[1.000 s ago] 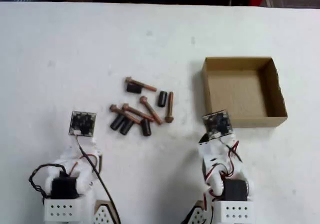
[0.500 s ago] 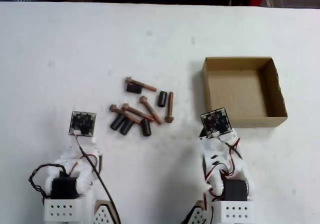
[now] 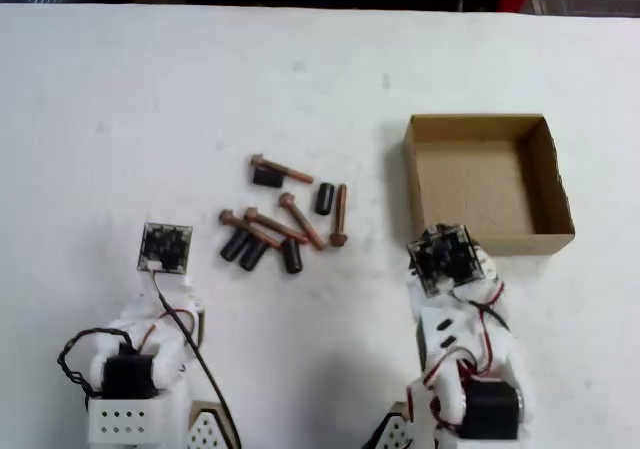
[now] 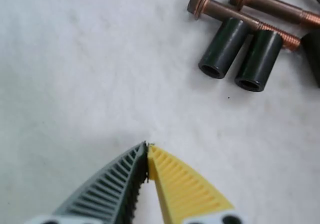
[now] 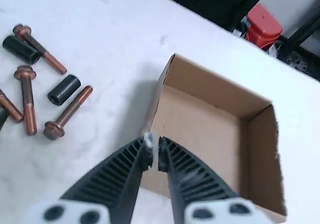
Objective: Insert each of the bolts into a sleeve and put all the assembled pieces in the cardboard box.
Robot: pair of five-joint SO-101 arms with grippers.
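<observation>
My left gripper (image 4: 147, 150) sits low over the white table (image 3: 120, 89), fingers pressed together, empty. Mid-table, copper-coloured metal bolts (image 3: 283, 172) and short black cylindrical sleeves (image 3: 292, 256) lie loose. My right gripper (image 5: 153, 148), fingers nearly touching, hovers by the near wall of the open brown cardboard box (image 3: 476, 124).

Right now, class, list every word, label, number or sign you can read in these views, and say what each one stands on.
No text can be read in any view.
Cardboard box: plain walls, no print visible.
Bolts and sleeves: no markings can be made out.
Red object beyond the table: too blurred to tell whether it carries any print.
</observation>
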